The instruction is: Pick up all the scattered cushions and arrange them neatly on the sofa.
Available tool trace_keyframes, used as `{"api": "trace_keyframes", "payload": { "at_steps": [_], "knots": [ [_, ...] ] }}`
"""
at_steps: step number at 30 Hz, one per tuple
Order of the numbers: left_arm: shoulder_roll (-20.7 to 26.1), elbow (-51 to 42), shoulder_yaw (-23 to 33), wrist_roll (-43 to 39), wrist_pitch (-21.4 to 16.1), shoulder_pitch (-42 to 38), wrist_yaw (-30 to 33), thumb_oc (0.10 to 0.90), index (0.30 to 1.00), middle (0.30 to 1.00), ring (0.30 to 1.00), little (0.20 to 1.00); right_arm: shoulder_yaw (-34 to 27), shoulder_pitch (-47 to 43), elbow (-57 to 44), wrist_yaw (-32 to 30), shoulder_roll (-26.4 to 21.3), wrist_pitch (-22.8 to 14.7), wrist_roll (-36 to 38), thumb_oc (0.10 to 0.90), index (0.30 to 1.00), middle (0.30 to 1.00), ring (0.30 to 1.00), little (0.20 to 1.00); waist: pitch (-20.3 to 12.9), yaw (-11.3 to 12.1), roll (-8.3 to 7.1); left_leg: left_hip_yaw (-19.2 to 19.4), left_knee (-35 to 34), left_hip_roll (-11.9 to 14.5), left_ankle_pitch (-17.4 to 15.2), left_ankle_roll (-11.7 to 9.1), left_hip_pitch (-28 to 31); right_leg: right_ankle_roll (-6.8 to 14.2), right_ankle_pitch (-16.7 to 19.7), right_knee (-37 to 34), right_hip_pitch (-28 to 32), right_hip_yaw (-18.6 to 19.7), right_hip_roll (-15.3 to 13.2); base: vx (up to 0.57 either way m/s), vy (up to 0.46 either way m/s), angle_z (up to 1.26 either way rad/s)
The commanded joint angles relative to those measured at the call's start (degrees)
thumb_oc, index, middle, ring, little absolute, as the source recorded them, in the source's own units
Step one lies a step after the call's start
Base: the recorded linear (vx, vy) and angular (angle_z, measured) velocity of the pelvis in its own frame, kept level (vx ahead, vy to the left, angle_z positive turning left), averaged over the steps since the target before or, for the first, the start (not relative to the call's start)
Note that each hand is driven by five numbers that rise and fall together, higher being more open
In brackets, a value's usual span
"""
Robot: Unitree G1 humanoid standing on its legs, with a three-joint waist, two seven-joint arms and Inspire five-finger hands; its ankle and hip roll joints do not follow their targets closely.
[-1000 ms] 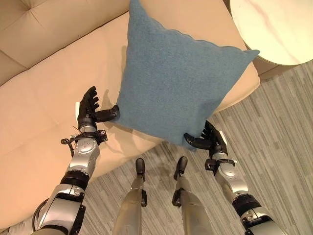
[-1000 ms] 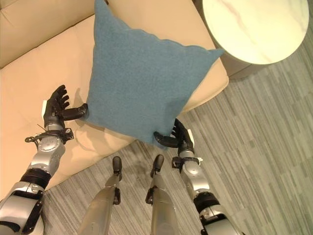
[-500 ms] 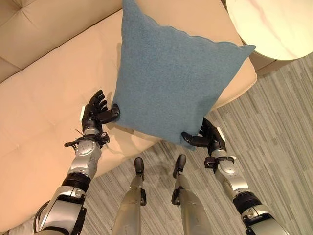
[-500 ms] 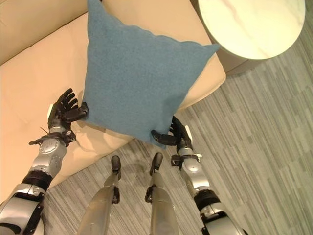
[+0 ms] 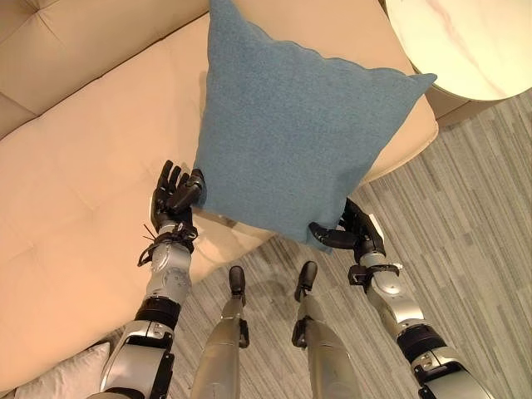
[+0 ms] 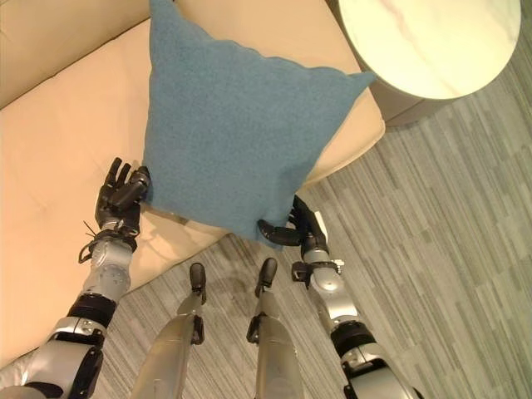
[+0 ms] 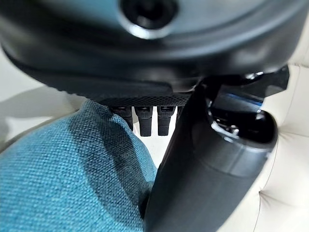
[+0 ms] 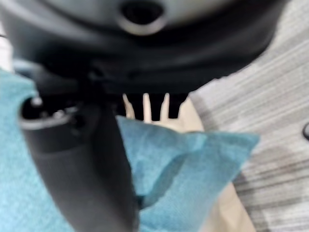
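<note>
At the far left, a pale cushion [image 5: 62, 378] on the floor is cut off by the picture's lower edge, so only one corner of it shows. Next to the right, the left hand [image 5: 172, 198] reaches up from a nearly upright forearm at the front of the cream sofa [image 5: 75, 183]; its fingers [image 5: 166, 176] stand straight while the thumb presses against the blue cushion [image 5: 291, 141] at its left corner. In the left wrist view the thumb lies along the edge of the blue cloth and the fingers sit clear of it. The blue cushion lies on the sofa seat, between both open hands; its top corner runs out of the picture. The right hand [image 5: 353, 234] is open around the lowest corner, thumb across the front, fingers mostly hidden behind the cloth. At the far right, a round white side table [image 5: 465, 41] is partly cut off beside the sofa's end, over striped grey floor [image 5: 482, 233].
</note>
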Motion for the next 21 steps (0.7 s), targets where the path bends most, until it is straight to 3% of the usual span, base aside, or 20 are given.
{"api": "trace_keyframes", "payload": {
  "at_steps": [1, 8, 14, 15, 16, 17, 18, 21],
  "knots": [
    [0.0, -4.3, -3.8, 3.6, -1.5, -0.5, -5.2, 0.800, 0.900, 0.900, 0.900, 0.900, 1.5, -0.2, -3.8, 0.5, 0.7, -2.1, -1.8, 0.800, 0.900, 0.900, 0.900, 0.900, -4.2, 1.0, 0.72, -4.0, 3.0, -2.8, -4.9, -0.2, -2.0, 4.9, -5.5, 5.2, 1.1, 0.0, -1.6, 0.00, 0.000, 0.00],
    [-1.0, -0.9, -15.6, 14.3, 3.3, 0.8, -10.3, 0.800, 0.900, 0.900, 0.900, 0.900, 3.0, -1.4, -4.3, 1.4, 0.2, -1.4, -2.9, 0.800, 0.900, 0.900, 0.900, 0.900, -4.0, 0.5, 0.78, -3.9, 3.5, -2.9, -4.9, 0.1, -2.0, 4.8, -5.5, 5.7, 0.9, 0.4, -1.7, 0.00, 0.000, 0.00],
    [0.2, 0.2, -24.0, 23.9, 4.9, 0.0, -13.0, 0.800, 0.900, 0.900, 0.900, 0.900, 3.6, -3.2, -5.1, 1.7, -0.6, -1.3, -2.9, 0.800, 0.900, 0.900, 0.900, 0.900, -3.7, 0.1, 0.89, -3.6, 3.7, -2.9, -5.0, 0.3, -2.0, 4.9, -5.4, 5.8, 0.8, 0.7, -1.7, 0.00, 0.000, 0.00],
    [-0.1, 0.2, -25.5, 25.0, 5.1, 0.0, -13.7, 0.800, 0.900, 0.900, 0.900, 0.900, 3.7, -3.4, -5.4, 1.7, -0.6, -1.5, -2.6, 0.745, 0.818, 0.818, 0.818, 0.818, -3.6, 0.1, 0.91, -3.7, 3.6, -2.9, -5.0, 0.3, -2.0, 4.9, -5.4, 5.7, 0.8, 0.8, -1.7, 0.00, 0.000, 0.00],
    [0.3, -0.5, -27.3, 27.4, 4.9, -0.1, -14.2, 0.722, 0.782, 0.782, 0.782, 0.782, 3.7, -3.7, -6.1, 1.9, -0.8, -1.8, -2.4, 0.515, 0.472, 0.472, 0.472, 0.472, -3.6, 0.1, 0.88, -3.7, 3.7, -2.9, -4.9, 0.3, -2.1, 4.9, -5.5, 5.7, 0.8, 0.8, -1.8, 0.00, 0.000, 0.00],
    [0.4, -0.5, -27.3, 27.4, 4.9, -0.1, -14.2, 0.536, 0.505, 0.505, 0.505, 0.505, 3.7, -3.6, -6.2, 1.9, -0.8, -1.8, -2.4, 0.400, 0.300, 0.300, 0.300, 0.300, -3.6, 0.1, 0.87, -3.7, 3.7, -2.9, -4.9, 0.3, -2.1, 4.9, -5.5, 5.7, 0.8, 0.8, -1.8, 0.00, 0.000, 0.00],
    [0.3, -0.9, -28.4, 28.8, 5.0, 0.2, -14.7, 0.400, 0.300, 0.300, 0.300, 0.300, 3.6, -3.4, -7.2, 2.2, -1.0, -2.0, -1.9, 0.400, 0.300, 0.300, 0.300, 0.300, -3.6, 0.1, 0.87, -3.7, 3.7, -2.9, -4.9, 0.3, -2.0, 5.0, -5.6, 5.7, 0.8, 0.9, -1.8, 0.00, 0.000, 0.00],
    [-0.1, -2.2, -27.4, 27.8, 4.7, 1.5, -14.5, 0.400, 0.300, 0.300, 0.300, 0.300, 2.9, -2.0, -9.2, 2.5, -1.3, -2.2, -1.9, 0.400, 0.300, 0.300, 0.300, 0.300, -4.2, 0.1, 0.86, -3.7, 3.7, -3.0, -5.1, 0.3, -1.7, 4.9, -5.7, 5.8, 1.1, 0.9, -1.9, -0.01, -0.010, 0.01]
  ]
}}
